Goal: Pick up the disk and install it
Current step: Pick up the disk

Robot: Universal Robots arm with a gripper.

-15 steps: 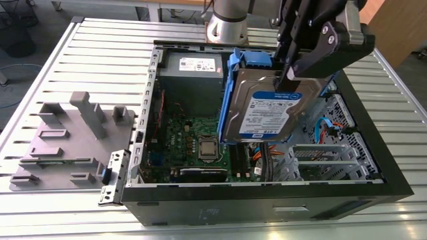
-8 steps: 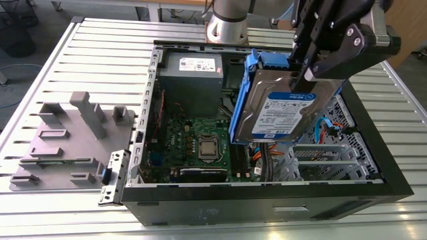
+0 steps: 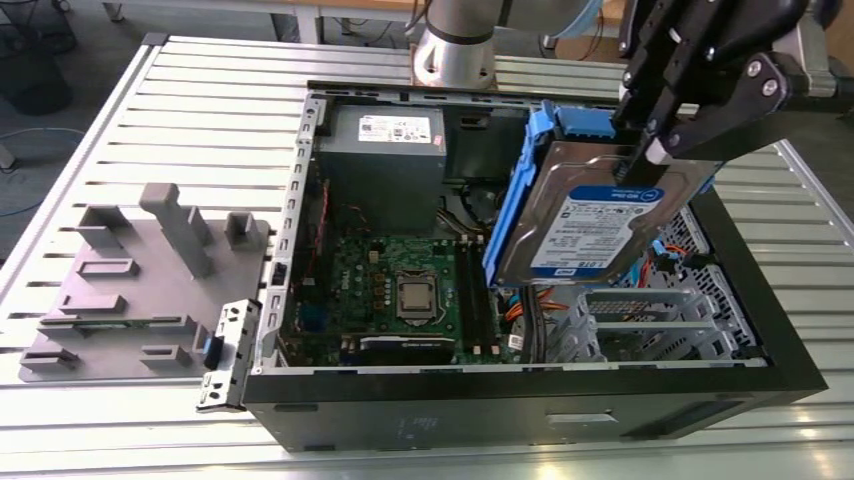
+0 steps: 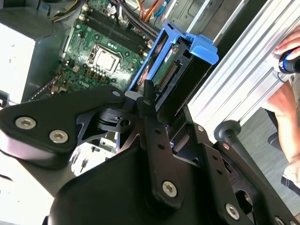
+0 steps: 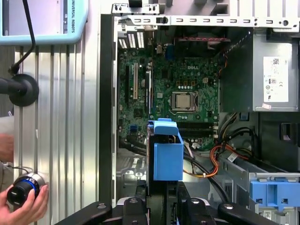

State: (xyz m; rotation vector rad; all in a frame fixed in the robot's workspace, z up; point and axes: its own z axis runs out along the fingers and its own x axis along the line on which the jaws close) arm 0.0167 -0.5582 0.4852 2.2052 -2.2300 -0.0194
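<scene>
**Colleague:** What has the pincer got?

**Me:** I have the pincer (image 3: 643, 150) clenched on the upper edge of the disk (image 3: 601, 225). In the second wrist view, the blue carrier frame sits beside the jaws.

**Colleague:** Where is the disk?

**Me:** It hangs in the air, tilted, with its label facing the exterior camera. It's above the open computer case (image 3: 534, 385) and touches nothing there. The grey drive cage (image 3: 641, 325) is below it, and the motherboard (image 3: 400, 290) is off to the exterior view's left.

**Colleague:** So which step?

**Me:** I judge step 1 of 2, the pick-up, done, and the install not yet done. As I see it, seating the disk calls for levelling that tilt, squaring the carrier with the cage, and staying clear of the orange cables (image 5: 213, 161).
</scene>
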